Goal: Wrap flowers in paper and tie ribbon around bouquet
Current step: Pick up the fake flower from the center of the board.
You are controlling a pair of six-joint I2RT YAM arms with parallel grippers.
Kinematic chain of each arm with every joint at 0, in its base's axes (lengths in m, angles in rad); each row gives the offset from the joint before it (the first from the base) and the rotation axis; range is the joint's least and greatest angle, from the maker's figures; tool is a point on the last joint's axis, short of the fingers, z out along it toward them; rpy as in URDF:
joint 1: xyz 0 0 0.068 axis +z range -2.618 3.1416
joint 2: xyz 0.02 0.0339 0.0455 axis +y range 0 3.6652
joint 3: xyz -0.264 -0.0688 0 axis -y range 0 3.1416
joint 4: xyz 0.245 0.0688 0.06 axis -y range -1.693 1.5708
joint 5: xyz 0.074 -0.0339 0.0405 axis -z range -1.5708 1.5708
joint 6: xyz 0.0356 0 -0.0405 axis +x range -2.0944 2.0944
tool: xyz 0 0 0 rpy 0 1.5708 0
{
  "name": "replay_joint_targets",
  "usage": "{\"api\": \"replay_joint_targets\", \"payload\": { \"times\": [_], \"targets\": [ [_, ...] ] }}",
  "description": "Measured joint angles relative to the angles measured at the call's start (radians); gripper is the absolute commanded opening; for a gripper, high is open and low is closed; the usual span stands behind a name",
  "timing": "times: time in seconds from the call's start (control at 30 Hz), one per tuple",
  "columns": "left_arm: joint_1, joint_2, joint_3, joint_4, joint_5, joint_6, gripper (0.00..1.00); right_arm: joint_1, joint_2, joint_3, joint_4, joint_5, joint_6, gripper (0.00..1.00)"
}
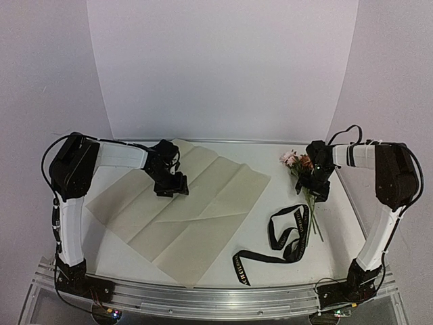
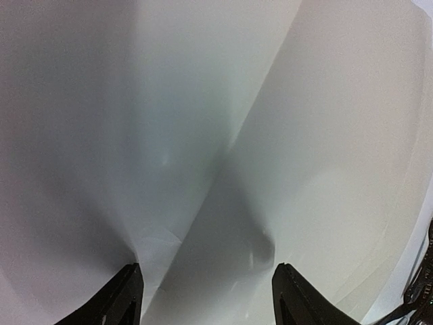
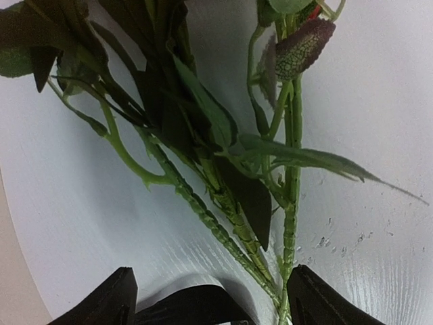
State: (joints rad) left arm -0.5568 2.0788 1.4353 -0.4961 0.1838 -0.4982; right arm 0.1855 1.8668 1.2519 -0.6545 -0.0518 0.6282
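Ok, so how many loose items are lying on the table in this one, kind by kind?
Paper sheet: 1
Flower bunch: 1
Ribbon: 1
Total: 3

Bare table (image 1: 262,203) between the paper (image 1: 183,217) and ribbon (image 1: 241,265) (looped beside the flowers (image 1: 295,162)) leaves passage.

I am seeing the paper (image 1: 183,210) lying on the left of the table (image 1: 270,156). The flowers (image 1: 292,160) are lying at the far right, the ribbon (image 1: 270,233) just in front of them.
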Motion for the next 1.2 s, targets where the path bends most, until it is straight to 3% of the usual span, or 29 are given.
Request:
{"api": "replay_joint_targets", "payload": {
  "times": [0.2,0.4,0.5,0.6,0.7,0.8,0.93,1.03,1.2],
  "targets": [
    [0.011,0.004,0.005,0.001,0.023,0.004,0.68,0.0,-0.001,-0.041,0.022,-0.005,0.105,0.94],
    [0.02,0.004,0.005,0.002,0.046,0.004,0.68,0.0,-0.043,-0.156,0.118,-0.012,0.232,0.92],
    [0.024,0.004,0.005,0.002,0.053,0.004,0.68,0.0,-0.072,-0.2,0.175,-0.014,0.278,0.79],
    [0.025,0.004,0.005,0.002,0.057,0.004,0.68,0.005,-0.077,-0.213,0.205,-0.016,0.308,0.58],
    [0.026,0.004,0.005,0.003,0.058,0.004,0.68,0.036,-0.077,-0.214,0.219,-0.016,0.32,0.53],
    [0.027,0.004,0.005,0.003,0.059,0.003,0.68,0.077,-0.077,-0.214,0.216,-0.007,0.323,0.53],
    [0.027,0.004,0.005,0.004,0.059,0.003,0.68,0.098,-0.076,-0.209,0.199,0.012,0.313,0.66],
    [0.028,0.004,0.005,0.004,0.059,0.003,0.68,0.094,-0.062,-0.163,0.151,0.041,0.296,0.7],
    [0.028,0.004,0.005,0.004,0.059,0.003,0.68,0.088,0.028,-0.022,0.105,0.068,0.27,0.59]
  ]
}}
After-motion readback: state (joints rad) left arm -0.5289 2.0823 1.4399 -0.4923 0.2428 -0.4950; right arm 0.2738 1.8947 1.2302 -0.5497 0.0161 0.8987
